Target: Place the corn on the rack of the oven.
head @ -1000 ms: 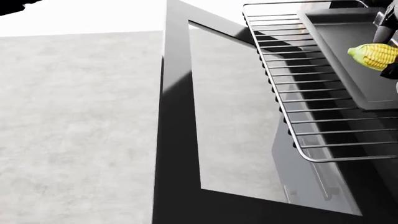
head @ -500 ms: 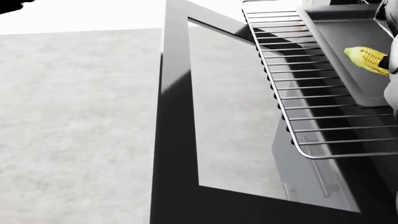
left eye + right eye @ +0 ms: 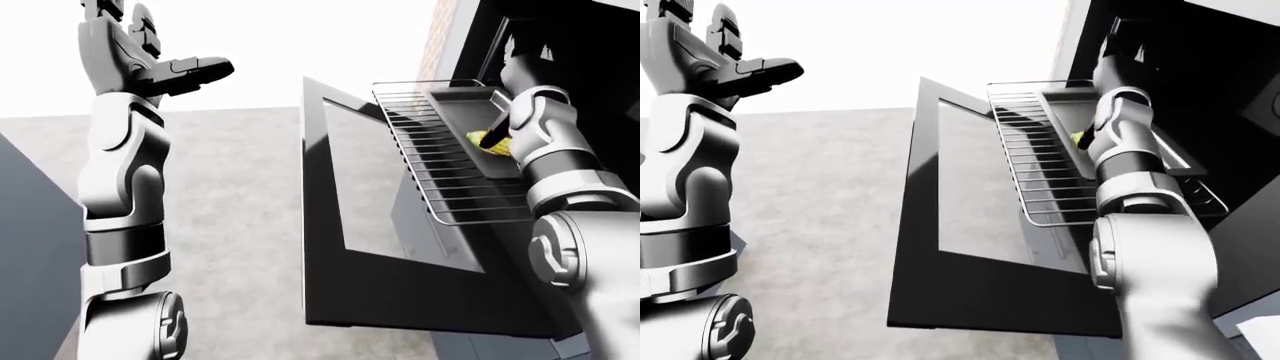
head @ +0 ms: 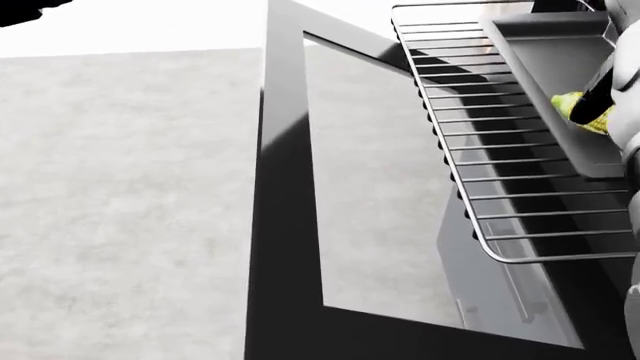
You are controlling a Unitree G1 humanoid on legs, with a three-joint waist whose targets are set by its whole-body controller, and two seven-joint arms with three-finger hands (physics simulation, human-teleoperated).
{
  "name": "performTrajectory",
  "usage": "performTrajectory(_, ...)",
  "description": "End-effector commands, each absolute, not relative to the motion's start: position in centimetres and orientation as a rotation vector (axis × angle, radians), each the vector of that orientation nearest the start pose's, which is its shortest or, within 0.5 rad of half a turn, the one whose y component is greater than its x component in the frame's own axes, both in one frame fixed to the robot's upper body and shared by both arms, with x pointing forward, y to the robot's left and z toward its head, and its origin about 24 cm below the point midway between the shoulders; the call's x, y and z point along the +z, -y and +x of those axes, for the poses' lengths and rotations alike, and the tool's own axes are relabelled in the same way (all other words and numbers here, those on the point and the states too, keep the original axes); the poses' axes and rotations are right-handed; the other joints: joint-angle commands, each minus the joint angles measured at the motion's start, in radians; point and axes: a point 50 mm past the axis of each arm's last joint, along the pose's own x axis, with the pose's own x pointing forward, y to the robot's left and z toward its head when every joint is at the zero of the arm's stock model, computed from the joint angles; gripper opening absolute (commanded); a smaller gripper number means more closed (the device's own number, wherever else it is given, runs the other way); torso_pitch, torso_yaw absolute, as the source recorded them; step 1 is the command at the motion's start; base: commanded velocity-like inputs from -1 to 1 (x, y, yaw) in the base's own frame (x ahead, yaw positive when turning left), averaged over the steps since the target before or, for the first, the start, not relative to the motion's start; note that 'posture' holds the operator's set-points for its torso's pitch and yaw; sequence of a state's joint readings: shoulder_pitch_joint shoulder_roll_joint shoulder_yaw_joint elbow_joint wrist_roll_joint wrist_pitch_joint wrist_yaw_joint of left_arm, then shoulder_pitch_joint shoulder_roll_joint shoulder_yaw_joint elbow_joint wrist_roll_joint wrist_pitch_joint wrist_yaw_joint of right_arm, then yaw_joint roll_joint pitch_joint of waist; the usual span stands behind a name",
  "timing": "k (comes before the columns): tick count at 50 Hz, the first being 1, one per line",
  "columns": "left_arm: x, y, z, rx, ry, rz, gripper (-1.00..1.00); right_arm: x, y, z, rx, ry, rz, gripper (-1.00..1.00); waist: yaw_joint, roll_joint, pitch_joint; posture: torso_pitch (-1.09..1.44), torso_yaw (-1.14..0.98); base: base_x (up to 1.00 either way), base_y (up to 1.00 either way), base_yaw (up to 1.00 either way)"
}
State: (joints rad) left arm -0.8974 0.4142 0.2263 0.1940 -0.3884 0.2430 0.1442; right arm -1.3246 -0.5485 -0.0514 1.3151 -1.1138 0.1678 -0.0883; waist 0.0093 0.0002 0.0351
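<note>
Now the corn sits lower and further into the dark baking tray than it did a second ago, when it was held clearly above the tray's floor at the right edge of the head view. Over the last second the right forearm has swung across it, so only a yellow sliver shows at the tray's near right side, with a dark finger lying across the cob. The tray rests on the pulled-out wire rack, which reaches out over the dropped oven door. The corn therefore looks to be down on, or just above, the tray, not on the bare bars, though contact cannot be confirmed. The right hand is mostly hidden behind its own wrist; one finger touches the cob, but whether the grip is clenched or already let go cannot be told. The left hand is raised high at the far left, well apart from the oven, fingers spread and holding nothing. If the tray counts as part of the rack, the placing is nearly done and what remains is a clean release and withdrawal without rolling the cob off.
</note>
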Motion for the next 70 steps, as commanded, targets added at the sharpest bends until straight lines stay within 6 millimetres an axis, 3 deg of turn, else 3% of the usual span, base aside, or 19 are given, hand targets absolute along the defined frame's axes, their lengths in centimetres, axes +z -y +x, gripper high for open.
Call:
performTrajectory(1, 31.0, -22.3, 34.6, 0.140, 0.612, -0.139, 1.00, 27.4, 27.3, 41.1, -0.491, -0.110, -1.323, 1.00, 0.000, -0.002, -0.032, 0.00, 0.00, 0.00, 0.00, 0.00)
performTrajectory(14, 30.9, -22.6, 34.8, 0.159, 0.605, -0.135, 1.00, 28.1, 24.5, 42.0, -0.357, -0.057, -0.813, 1.00, 0.000, 0.000, -0.028, 0.00, 0.00, 0.00, 0.00, 0.00)
performTrajectory(22, 29.9, -23.8, 35.8, 0.228, 0.552, -0.082, 1.00, 28.2, 23.0, 42.3, -0.272, -0.007, -0.664, 1.00, 0.001, 0.001, -0.028, 0.00, 0.00, 0.00, 0.00, 0.00)
performTrajectory(30, 30.6, -24.8, 37.9, 0.289, 0.508, 0.007, 1.00, 30.3, 21.2, 42.3, -0.217, 0.074, -0.549, 1.00, -0.001, 0.005, -0.028, 0.00, 0.00, 0.00, 0.00, 0.00)
performTrajectory(37, 29.3, -25.4, 39.3, 0.319, 0.458, 0.040, 1.00, 30.7, 20.4, 42.4, -0.190, 0.125, -0.375, 1.00, -0.002, 0.007, -0.030, 0.00, 0.00, 0.00, 0.00, 0.00)
performTrajectory(43, 28.6, -25.8, 39.7, 0.342, 0.440, 0.090, 1.00, 31.7, 18.9, 42.1, -0.145, 0.229, -0.373, 1.00, -0.006, 0.009, -0.034, 0.00, 0.00, 0.00, 0.00, 0.00)
performTrajectory(46, 28.2, -26.2, 39.7, 0.345, 0.430, 0.102, 1.00, 30.9, 18.3, 42.1, -0.099, 0.246, -0.339, 1.00, -0.008, 0.011, -0.033, 0.00, 0.00, 0.00, 0.00, 0.00)
performTrajectory(55, 27.7, -26.2, 39.5, 0.334, 0.426, 0.131, 1.00, 32.3, 18.4, 41.2, -0.134, 0.371, -0.351, 1.00, -0.008, 0.013, -0.035, 0.00, 0.00, 0.00, 0.00, 0.00)
performTrajectory(70, 31.9, -26.1, 38.2, 0.342, 0.635, 0.073, 1.00, 37.0, 17.7, 38.7, -0.167, 0.626, -0.442, 1.00, -0.011, 0.013, -0.027, 0.00, 0.00, 0.00, 0.00, 0.00)
